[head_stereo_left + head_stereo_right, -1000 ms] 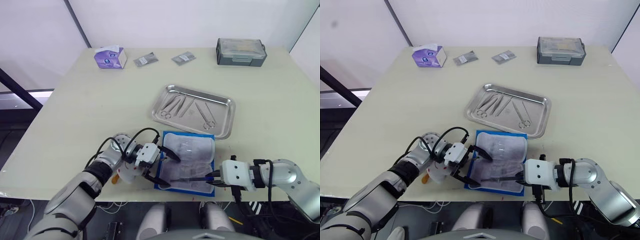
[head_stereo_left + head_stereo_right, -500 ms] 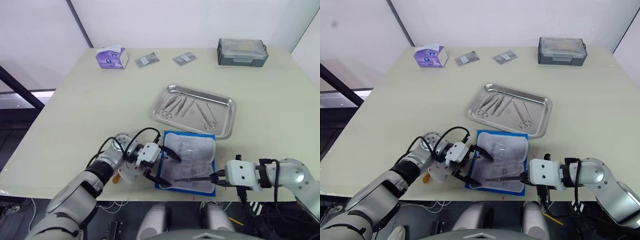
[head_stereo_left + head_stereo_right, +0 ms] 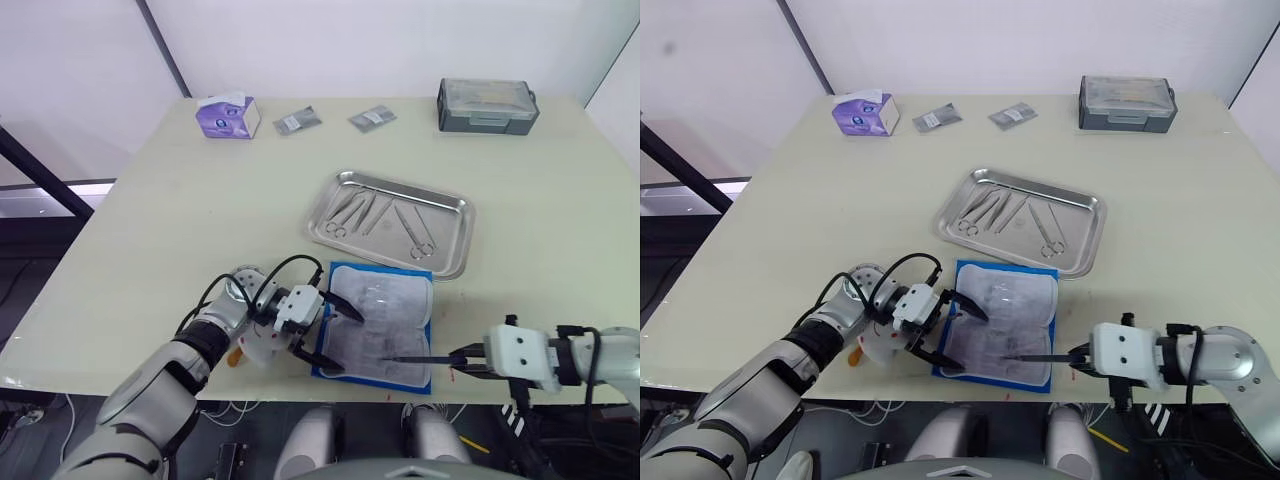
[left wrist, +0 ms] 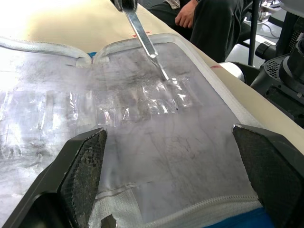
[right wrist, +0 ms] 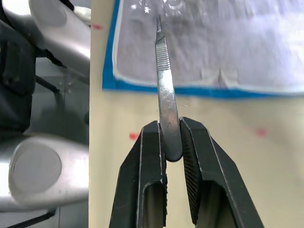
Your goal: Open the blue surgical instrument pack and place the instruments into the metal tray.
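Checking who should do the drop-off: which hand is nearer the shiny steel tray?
Left. The left hand straddles the open blue pack's edge just below the tray; the right hand sits farther back, at the table edge.

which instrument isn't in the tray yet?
The scalpel handle, clamped in the right gripper, tip over the opened blue surgical instrument pack. The other instruments lie in the metal tray.

I note a blue surgical instrument pack (image 3: 379, 325) with pale grey-white lining, a shiny silver metal tray (image 3: 445, 255) at 12 o'clock of it, a silvery scalpel (image 5: 165, 92) between black fingers (image 5: 151, 156), and a purple tissue box (image 3: 228, 116).
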